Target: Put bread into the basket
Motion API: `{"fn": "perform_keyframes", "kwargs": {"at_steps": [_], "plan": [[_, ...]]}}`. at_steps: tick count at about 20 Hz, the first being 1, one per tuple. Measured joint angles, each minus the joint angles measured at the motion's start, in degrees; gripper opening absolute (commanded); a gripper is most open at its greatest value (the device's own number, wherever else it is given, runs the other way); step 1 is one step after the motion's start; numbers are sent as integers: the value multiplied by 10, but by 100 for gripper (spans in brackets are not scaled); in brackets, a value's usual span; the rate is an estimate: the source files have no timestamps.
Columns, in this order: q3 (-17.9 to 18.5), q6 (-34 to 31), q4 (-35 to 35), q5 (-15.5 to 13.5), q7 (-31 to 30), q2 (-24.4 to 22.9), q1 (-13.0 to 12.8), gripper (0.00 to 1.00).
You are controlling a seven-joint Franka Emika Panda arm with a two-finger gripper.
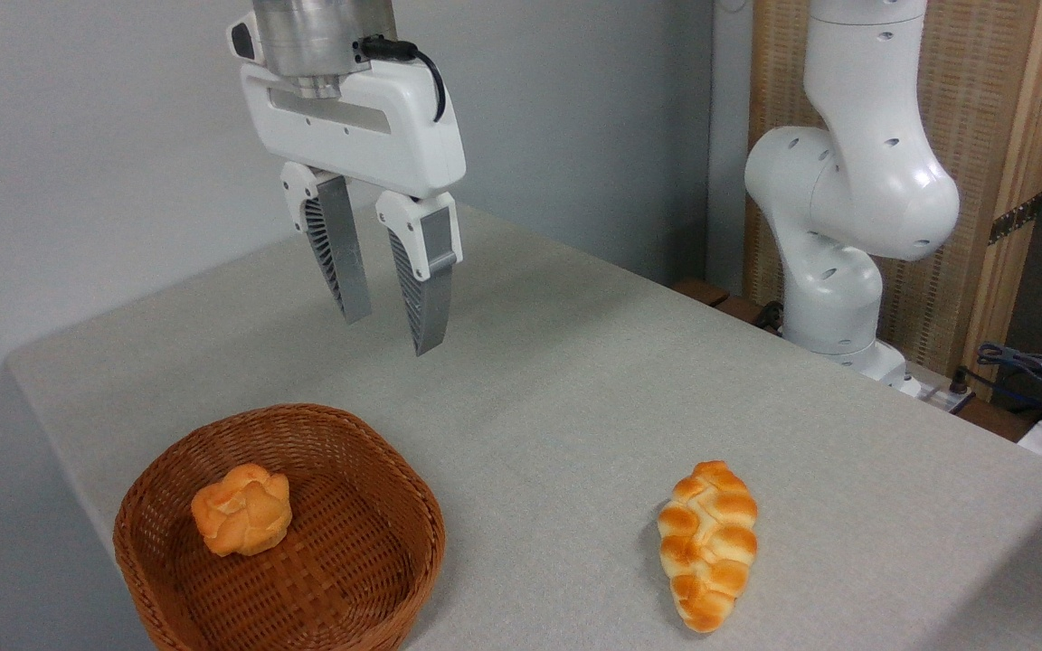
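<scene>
The bread [241,509], a small round orange-golden bun with a knotted top, lies inside the brown wicker basket [394,493] at the front left of the table, toward the basket's left side. My gripper [393,333] hangs in the air well above and behind the basket, clear of it. Its two grey fingers [342,253] point down and stand apart, open, with nothing between them.
A longer braided oval loaf [708,542] lies on the grey table [575,380] to the right of the basket. The arm's white base [847,226] stands at the back right, with cables [1027,371] beside it. A grey wall is close behind.
</scene>
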Motion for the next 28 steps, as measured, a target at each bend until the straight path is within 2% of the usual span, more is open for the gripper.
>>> {"fn": "perform_keyframes", "kwargs": {"at_steps": [11, 15, 28], "plan": [[0, -10, 0, -1, 33, 0, -1, 100], [3, -10, 0, -14, 34, 0, 0, 100], [5, -10, 0, -15, 35, 0, 0, 100]]}}
